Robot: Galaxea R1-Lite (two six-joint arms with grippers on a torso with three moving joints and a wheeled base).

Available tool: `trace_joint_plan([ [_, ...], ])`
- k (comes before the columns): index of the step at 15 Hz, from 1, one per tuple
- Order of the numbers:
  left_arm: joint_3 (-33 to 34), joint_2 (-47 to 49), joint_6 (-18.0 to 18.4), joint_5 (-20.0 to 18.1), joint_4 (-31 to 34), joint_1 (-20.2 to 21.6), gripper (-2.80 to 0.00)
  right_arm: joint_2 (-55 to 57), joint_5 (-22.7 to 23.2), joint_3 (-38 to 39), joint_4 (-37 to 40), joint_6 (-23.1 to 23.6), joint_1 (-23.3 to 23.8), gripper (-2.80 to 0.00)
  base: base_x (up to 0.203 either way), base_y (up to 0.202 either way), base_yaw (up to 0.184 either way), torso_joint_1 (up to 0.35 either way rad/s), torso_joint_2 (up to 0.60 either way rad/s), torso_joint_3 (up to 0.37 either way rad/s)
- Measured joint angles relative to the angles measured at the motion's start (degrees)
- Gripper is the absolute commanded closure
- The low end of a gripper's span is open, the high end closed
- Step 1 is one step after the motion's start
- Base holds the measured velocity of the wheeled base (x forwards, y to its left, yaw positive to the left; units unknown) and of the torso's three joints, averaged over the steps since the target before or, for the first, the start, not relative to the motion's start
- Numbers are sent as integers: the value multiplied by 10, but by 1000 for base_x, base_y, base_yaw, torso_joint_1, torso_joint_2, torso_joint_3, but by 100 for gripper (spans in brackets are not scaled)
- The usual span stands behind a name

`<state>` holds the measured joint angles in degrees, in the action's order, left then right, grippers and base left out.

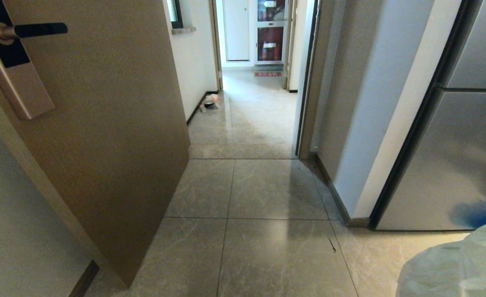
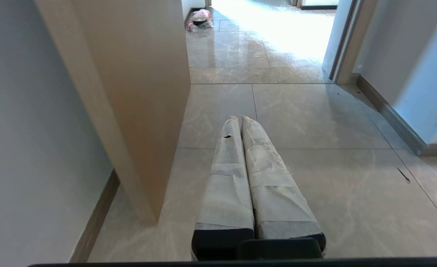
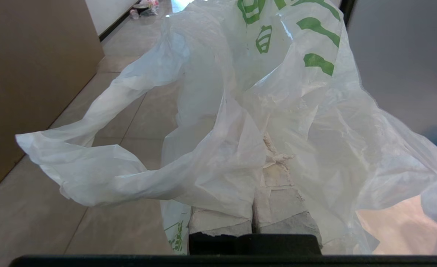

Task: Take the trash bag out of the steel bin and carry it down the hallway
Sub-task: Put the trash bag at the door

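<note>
At the near right corner of the floor in the head view, the bag (image 1: 453, 264) shows as a white crinkled mass with green print, just in front of the steel fridge (image 1: 470, 156). The right wrist view shows why: the right tool (image 3: 253, 207) is clamped on the bag's thin plastic, its wrapped fingers (image 3: 281, 207) pressed together with film bunched between them and the rest billowing loose ahead. The left tool (image 2: 240, 120) points at bare floor with its fingers pressed together and nothing between them. No bin shows in any view, so the bag appears to be out already and the carry is the step in hand.

Ahead, an open door (image 1: 115, 136) stands on the left and a wall corner (image 1: 350, 165) on the right, with the hallway (image 1: 247, 115) beyond the threshold. A small heap of litter (image 1: 210, 102) lies against the hallway's left baseboard.

The risks are judgements. The grip holds only a pinch of slippery film, so a jolt of the base could let it slide out. One loose flap trails toward the door and could snag on its edge. The bag also blocks much of the right wrist view, and steering too far left would meet the litter.
</note>
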<state>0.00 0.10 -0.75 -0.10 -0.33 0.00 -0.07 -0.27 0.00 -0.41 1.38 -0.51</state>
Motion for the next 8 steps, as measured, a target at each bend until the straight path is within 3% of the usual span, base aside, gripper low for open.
trace_joint_plan([
  [8, 0, 0, 0, 0, 0, 0, 0, 0, 0, 0, 0, 0, 0, 0, 193, 0, 2, 4, 2, 3],
])
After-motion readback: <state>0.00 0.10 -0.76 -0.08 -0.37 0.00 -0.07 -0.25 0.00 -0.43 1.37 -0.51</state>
